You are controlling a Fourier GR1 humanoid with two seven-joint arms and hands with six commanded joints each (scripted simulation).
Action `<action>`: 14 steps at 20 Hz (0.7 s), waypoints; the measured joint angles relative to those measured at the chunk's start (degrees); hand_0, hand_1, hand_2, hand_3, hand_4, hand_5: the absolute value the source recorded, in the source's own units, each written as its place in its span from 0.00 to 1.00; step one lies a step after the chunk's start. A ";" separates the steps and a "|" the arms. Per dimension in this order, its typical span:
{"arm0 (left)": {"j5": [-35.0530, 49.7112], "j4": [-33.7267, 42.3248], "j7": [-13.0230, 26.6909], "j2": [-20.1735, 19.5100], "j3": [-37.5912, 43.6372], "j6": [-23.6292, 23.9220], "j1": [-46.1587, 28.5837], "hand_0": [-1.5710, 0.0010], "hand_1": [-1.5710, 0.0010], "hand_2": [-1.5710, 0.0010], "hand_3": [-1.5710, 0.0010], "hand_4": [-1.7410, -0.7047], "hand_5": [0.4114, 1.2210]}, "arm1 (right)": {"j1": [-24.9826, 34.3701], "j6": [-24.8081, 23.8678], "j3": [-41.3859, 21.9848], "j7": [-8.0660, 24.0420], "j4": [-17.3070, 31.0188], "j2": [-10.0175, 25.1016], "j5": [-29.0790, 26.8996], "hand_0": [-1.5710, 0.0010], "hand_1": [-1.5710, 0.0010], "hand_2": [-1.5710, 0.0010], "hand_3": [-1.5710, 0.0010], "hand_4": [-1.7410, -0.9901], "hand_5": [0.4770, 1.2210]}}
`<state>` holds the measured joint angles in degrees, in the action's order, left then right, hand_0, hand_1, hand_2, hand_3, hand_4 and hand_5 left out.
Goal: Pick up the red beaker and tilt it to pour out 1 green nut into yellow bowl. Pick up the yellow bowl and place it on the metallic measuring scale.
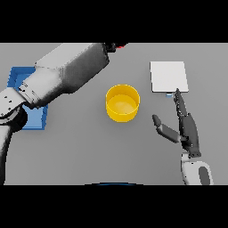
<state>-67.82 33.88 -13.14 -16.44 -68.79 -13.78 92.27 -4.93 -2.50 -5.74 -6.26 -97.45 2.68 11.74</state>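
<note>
Pouring a single nut is the step in hand, I judge, and it calls for a slow, small tilt: the beaker's lip should hang over the middle of the yellow bowl (122, 103) before it tips, and it should be righted the moment one nut drops. The left arm (67, 73) stretches from about eight o'clock up toward twelve o'clock, its forearm crossing above and left of the bowl. Its hand is cut off by the upper edge of the scene, so I cannot tell how its fingers stand. Only a small red sliver of the beaker (119, 45) shows there, at about twelve o'clock from the bowl and well apart from it; no nut is visible inside the bowl. The right hand (186, 129) rests idle at about four o'clock from the bowl, fingers straight and pointing toward the scale (168, 76), thumb spread to the left, holding nothing. The scale lies at about two o'clock from the bowl. A blue tray (35, 120) sits at nine o'clock, partly under the left arm.
</note>
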 measured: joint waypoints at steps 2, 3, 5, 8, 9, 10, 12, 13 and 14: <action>2.29 -3.96 1.74 -1.43 3.51 1.96 2.66 0.00 0.00 0.00 0.00 0.02 1.00 | 0.57 0.49 -0.46 -0.62 -0.13 -0.14 -0.12 1.00 1.00 1.00 1.00 0.83 0.10; 4.20 -6.34 2.07 -2.49 5.82 1.59 4.35 0.00 0.00 0.00 0.00 0.02 1.00 | 1.22 0.72 -0.25 0.15 0.07 -0.02 -0.54 1.00 1.00 1.00 1.00 0.85 0.11; 9.82 -11.95 4.30 -4.16 12.00 0.02 6.29 0.00 0.00 0.00 0.03 0.01 1.00 | 0.58 1.42 -0.38 -1.12 0.86 0.06 -0.92 1.00 1.00 1.00 1.00 0.85 0.13; 23.01 -18.28 9.05 -9.03 25.03 -2.18 6.21 0.00 0.00 0.00 0.04 0.01 1.00 | 1.47 1.72 -0.58 -0.79 1.16 0.13 -1.04 1.00 1.00 1.00 1.00 0.83 0.14; 27.50 -20.40 9.22 -10.66 29.23 -2.42 6.05 0.00 0.00 0.00 0.03 0.00 1.00 | 1.54 1.72 -0.62 -0.69 1.24 0.05 -1.10 1.00 1.00 1.00 1.00 0.83 0.14; 31.65 -22.22 9.59 -12.18 32.70 -1.54 4.46 0.00 0.00 0.00 0.03 0.00 1.00 | 1.78 1.91 -0.44 -1.11 1.33 0.24 -1.42 1.00 1.00 1.00 1.00 0.83 0.15; 38.71 -24.65 10.06 -15.11 38.40 0.51 1.72 0.00 0.00 0.00 0.02 0.00 1.00 | 2.08 2.06 -0.42 -1.53 2.06 0.92 -0.95 1.00 1.00 1.00 1.00 0.82 0.17; 41.34 -25.41 11.05 -16.39 40.26 2.00 -0.03 0.00 0.00 0.00 0.01 0.00 1.00 | 2.55 1.72 -0.47 -1.20 1.60 0.84 -0.77 1.00 1.00 1.00 1.00 0.82 0.17; 44.02 -25.98 11.57 -17.37 42.03 3.47 -2.00 0.00 0.00 0.00 0.01 0.00 1.00 | 2.87 1.54 -0.56 -0.66 1.83 1.20 -0.12 1.00 1.00 1.00 1.00 0.81 0.18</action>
<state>-23.80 7.90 -1.57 -33.81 -26.76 -10.31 90.27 -2.06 -0.96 -6.30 -6.92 -95.62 3.88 11.62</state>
